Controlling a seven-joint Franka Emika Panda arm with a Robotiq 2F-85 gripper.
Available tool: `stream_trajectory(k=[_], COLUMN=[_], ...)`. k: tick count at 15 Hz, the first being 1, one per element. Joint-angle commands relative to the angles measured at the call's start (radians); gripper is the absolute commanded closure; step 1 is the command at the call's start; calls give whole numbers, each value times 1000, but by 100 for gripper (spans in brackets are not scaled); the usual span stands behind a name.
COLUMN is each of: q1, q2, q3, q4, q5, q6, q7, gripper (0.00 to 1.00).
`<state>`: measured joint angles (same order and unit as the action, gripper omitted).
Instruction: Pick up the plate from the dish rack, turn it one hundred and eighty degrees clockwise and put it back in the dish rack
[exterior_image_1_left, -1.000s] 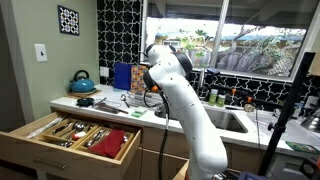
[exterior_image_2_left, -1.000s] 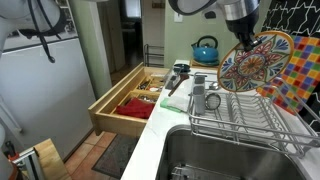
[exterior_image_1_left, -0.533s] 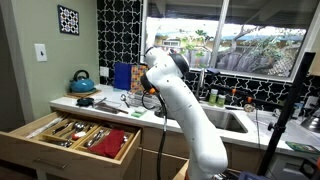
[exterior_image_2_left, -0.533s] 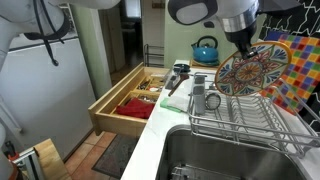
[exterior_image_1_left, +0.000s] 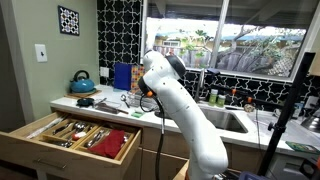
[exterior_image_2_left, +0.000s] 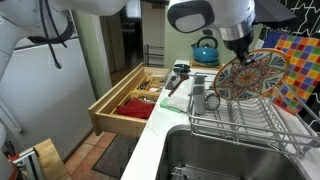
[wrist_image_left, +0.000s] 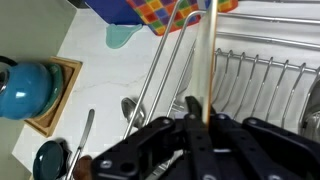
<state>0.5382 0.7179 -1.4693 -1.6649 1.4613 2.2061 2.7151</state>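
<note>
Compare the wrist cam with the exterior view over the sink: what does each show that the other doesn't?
Wrist only: the plate seen edge-on as a thin line above the gripper.
Exterior only: the plate's patterned face, the sink, the open cutlery drawer and the white fridge.
Both: the gripper shut on the plate, the wire dish rack, the kettle and the checkered board.

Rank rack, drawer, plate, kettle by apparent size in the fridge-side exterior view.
1. rack and drawer: look about alike, not ranked
2. plate
3. kettle, smallest, though it sits farthest back
</note>
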Motion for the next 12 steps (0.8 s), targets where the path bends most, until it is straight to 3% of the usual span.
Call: stream_trajectory(k=[1, 3, 5, 7, 9, 12], q1=[21, 24, 26, 26, 27, 30], q2=[40, 59, 68, 77, 80, 81], q3=[-36, -40, -44, -50, -60, -72], q4=[-20, -24, -21, -19, -19, -17], q5=[23, 21, 20, 22, 24, 23], q6=[-12, -7, -10, -12, -19, -22], q7=[19, 26, 27, 27, 27, 27], gripper=[95, 93, 81, 56, 49, 27])
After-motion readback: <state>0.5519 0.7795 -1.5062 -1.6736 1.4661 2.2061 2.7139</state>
